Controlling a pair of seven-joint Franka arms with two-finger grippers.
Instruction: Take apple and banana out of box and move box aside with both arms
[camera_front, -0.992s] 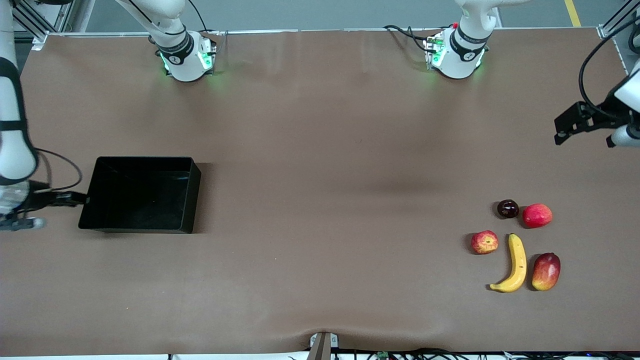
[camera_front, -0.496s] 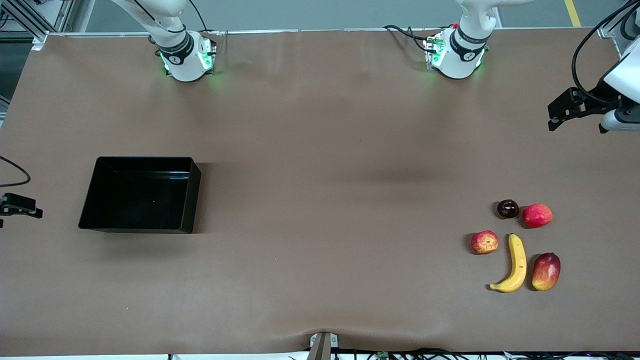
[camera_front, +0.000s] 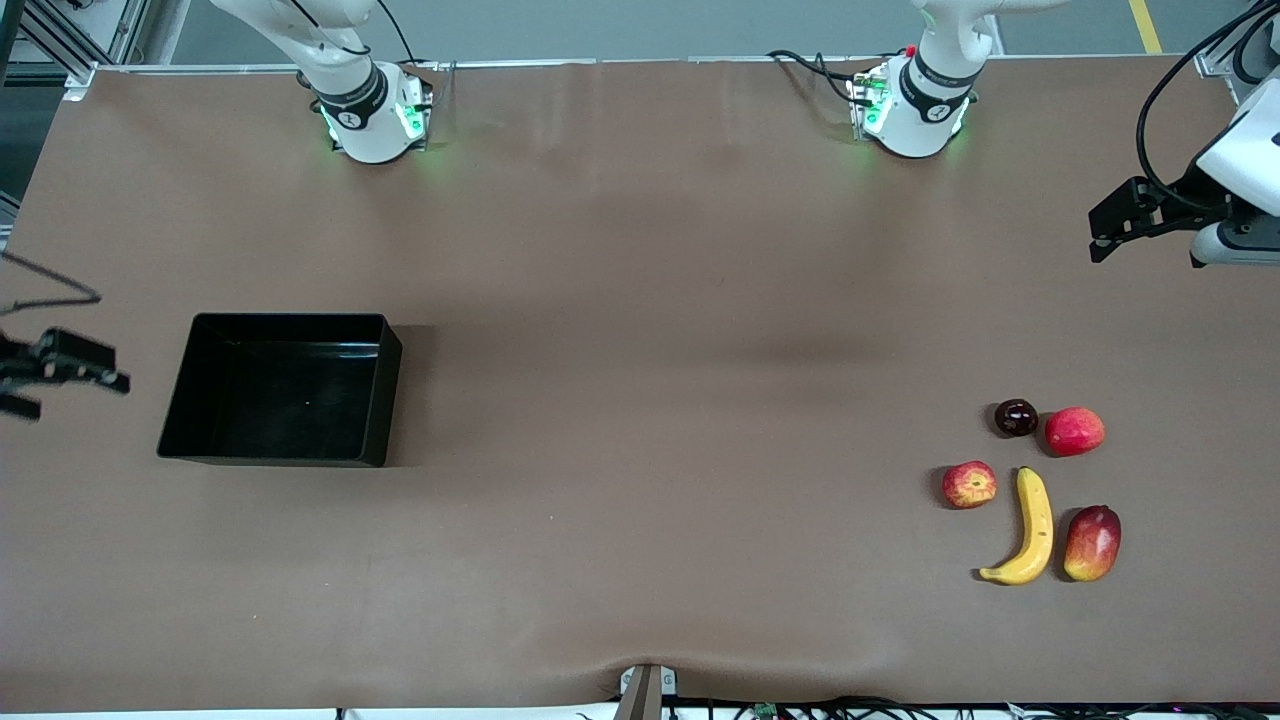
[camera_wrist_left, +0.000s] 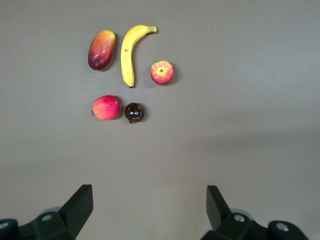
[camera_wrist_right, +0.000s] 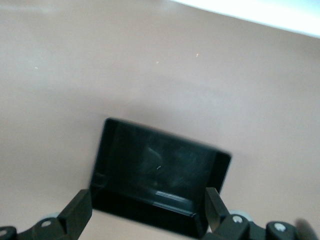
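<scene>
The yellow banana (camera_front: 1030, 530) lies at the left arm's end of the table, with the small red-yellow apple (camera_front: 969, 484) beside it. Both show in the left wrist view: the banana (camera_wrist_left: 129, 52) and the apple (camera_wrist_left: 162, 72). The black tray (camera_front: 280, 390) sits empty at the right arm's end. My left gripper (camera_front: 1105, 225) is open and empty over bare table, apart from the fruits; it also shows in its wrist view (camera_wrist_left: 150, 205). My right gripper (camera_front: 75, 385) is open and empty in the air beside the tray, whose wall (camera_wrist_right: 150, 205) lies between its fingers in the right wrist view.
A red-and-yellow mango (camera_front: 1092, 542) lies beside the banana. A dark purple fruit (camera_front: 1016, 417) and a round red fruit (camera_front: 1074, 431) lie together, farther from the front camera than the banana. Brown table runs between the tray and the fruits.
The right arm has swung out of the front view, and its gripper now hangs a little higher in that view beside the tray. The left gripper has shifted slightly. Fruits and tray have not moved.
</scene>
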